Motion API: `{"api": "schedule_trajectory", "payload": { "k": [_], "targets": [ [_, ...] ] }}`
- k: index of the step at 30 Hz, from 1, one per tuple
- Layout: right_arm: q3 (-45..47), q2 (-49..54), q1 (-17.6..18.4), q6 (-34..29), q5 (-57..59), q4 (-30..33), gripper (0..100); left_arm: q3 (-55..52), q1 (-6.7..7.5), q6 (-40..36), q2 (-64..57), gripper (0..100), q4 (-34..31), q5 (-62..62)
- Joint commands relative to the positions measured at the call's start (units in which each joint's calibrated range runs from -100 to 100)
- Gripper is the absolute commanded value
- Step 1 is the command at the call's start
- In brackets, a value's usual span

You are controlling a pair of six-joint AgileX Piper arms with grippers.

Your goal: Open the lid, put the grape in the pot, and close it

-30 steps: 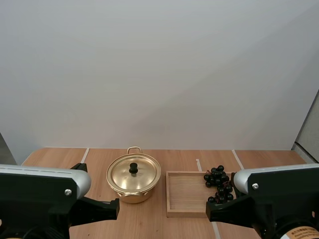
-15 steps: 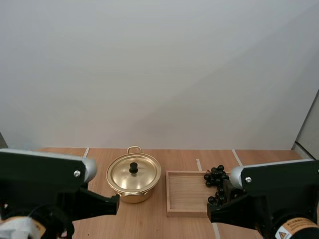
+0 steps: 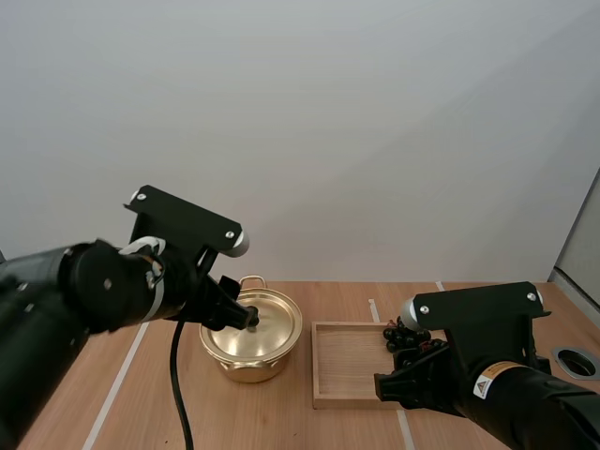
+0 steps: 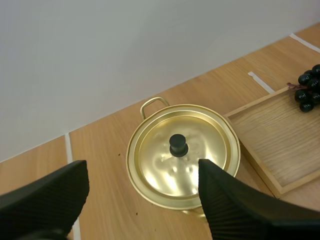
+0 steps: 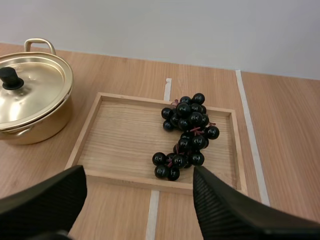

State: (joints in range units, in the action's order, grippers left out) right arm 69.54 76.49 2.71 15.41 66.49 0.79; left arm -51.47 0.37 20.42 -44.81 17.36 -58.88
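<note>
1. My left claw [image 4: 142,172] stands wide and holds nothing. It hangs above the pot [image 3: 248,366], its two fingers pointing toward the lid [image 4: 200,145]. I judge this spread suits coming down around the black knob [image 4: 178,145] at the lid's middle.
2. The lid sits flat and closed on the pot, so the first step, opening it, is not yet done.
3. My right claw [image 5: 139,175] is also wide and empty. It hovers at the near edge of the wooden tray [image 5: 120,135] and faces the grapes [image 5: 187,135].
4. The grapes lie as one dark bunch in the right half of the tray, apart from the pot. The tray rests on the table [image 3: 281,422] just beside the pot, on its right side.
5. I judge that each claw waits over its own thing, so the grapes can go in once the lid is off.
</note>
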Motion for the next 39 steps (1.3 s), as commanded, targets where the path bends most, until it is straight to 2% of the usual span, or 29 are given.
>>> {"api": "schedule_trajectory", "payload": {
  "k": [1, 3, 8, 11, 21, 36, 37, 38, 39],
  "targets": [
    [-0.44, -0.11, -0.16, 0.29, -1.20, -0.06, 100, 4.33, 0.09, 7.61, 9.74, 100, 5.93, -2.64],
    [-0.44, -0.11, -0.16, 0.29, -1.20, -0.06, 100, 7.36, 0.17, 9.67, 16.79, 100, 8.03, -4.90],
    [-0.44, -0.11, -0.16, 0.29, -2.62, -0.06, 100, 12.42, 2.44, 10.75, 29.45, 100, 6.54, -4.68],
    [-0.44, -0.11, -0.16, 0.29, -2.96, -0.06, 100, 15.38, 3.17, 10.75, 35.72, 100, 5.45, -4.65],
    [-0.44, -0.11, -0.16, 0.29, -2.96, -0.06, 100, 21.19, 3.17, 10.65, 46.31, 100, 3.53, -4.25],
    [-0.44, -0.11, -0.16, 0.29, -2.96, -0.06, 100, 21.78, 3.17, 10.26, 49.33, 100, 2.95, -6.96],
    [-0.44, -0.11, -0.16, 0.29, -2.96, -0.06, 100, 21.78, 3.17, 10.26, 49.33, 84, 2.95, -7.83],
    [-0.44, -0.11, -0.16, 0.29, -2.96, -0.06, 100, 21.78, 3.17, 10.26, 49.33, 60, 2.95, -8.70],
    [-0.44, -0.11, -0.16, 0.29, -2.96, -0.06, 100, 21.78, 3.17, 10.26, 49.33, 42, 2.95, -9.55]
  ]
}}
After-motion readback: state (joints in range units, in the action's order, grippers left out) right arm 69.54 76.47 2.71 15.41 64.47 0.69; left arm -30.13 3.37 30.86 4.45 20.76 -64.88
